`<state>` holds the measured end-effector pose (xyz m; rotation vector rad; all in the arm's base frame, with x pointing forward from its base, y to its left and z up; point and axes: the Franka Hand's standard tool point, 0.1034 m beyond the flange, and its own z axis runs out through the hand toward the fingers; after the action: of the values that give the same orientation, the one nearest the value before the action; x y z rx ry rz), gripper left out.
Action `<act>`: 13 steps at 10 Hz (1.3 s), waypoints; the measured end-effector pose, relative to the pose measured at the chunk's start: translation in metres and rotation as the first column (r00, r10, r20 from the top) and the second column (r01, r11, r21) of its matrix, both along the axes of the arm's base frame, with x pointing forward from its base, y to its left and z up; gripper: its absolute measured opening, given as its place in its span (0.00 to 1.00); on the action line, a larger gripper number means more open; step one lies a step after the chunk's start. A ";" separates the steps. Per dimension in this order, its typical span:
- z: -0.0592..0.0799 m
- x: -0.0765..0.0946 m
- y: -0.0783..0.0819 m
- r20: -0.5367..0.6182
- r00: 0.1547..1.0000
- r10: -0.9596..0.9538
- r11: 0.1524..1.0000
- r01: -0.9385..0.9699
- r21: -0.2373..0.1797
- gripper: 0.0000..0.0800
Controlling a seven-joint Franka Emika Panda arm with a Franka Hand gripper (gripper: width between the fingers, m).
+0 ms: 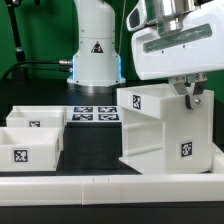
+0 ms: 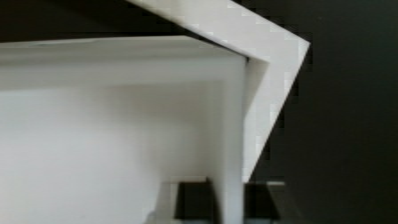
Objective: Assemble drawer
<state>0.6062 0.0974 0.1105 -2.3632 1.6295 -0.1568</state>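
The drawer housing (image 1: 150, 125), a tall white box with square tags, stands on the table at the exterior view's right. It looks slightly tilted. My gripper (image 1: 190, 93) comes down on its top right edge and is shut on its side wall. In the wrist view the thin white wall of the housing (image 2: 107, 120) runs between my two dark fingers (image 2: 196, 203), with the gripper (image 2: 231, 204) straddling it. Two shallow white trays sit side by side at the exterior view's left, one in front (image 1: 30, 147) and one behind (image 1: 36, 118). Their knobs do not show.
The marker board (image 1: 95, 113) lies flat between the trays and the housing. A low white rail (image 1: 110, 186) runs along the table's front edge. The arm's white base (image 1: 95, 50) stands at the back, behind the marker board.
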 end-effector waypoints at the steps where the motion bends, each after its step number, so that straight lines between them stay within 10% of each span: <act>1: 0.000 0.000 0.001 -0.007 0.999 -0.047 0.999 0.047 0.019 0.06; 13: -0.006 0.027 0.003 -0.087 0.965 -0.247 0.960 0.256 0.111 0.07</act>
<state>0.6336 0.1002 0.1042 -2.0889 1.9134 -0.0203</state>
